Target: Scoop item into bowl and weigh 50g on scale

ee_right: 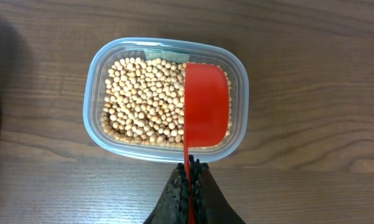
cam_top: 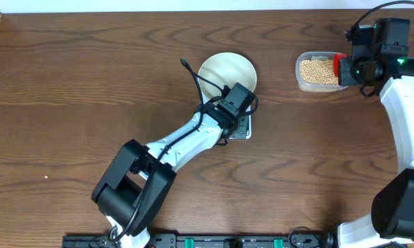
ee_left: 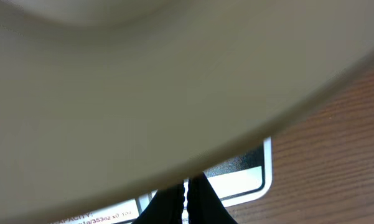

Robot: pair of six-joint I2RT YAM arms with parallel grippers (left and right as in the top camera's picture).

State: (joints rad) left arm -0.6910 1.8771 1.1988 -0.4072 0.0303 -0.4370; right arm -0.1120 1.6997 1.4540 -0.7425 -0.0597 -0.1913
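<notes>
many tan beans [ee_right: 143, 99] in tub [ee_right: 90, 118] under red scoop [ee_right: 206, 106] (handle pinched by right gripper [ee_right: 188, 191]); cream bowl [cam_top: 224, 69] over scale [cam_top: 242, 131], left gripper [ee_left: 186, 190] shut at scale's front; open table [cam_top: 89, 83] around.

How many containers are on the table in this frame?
2. The white bowl is mid-table at the left gripper; the clear tub of beans is far right, under the red scoop. None looks hidden.
</notes>
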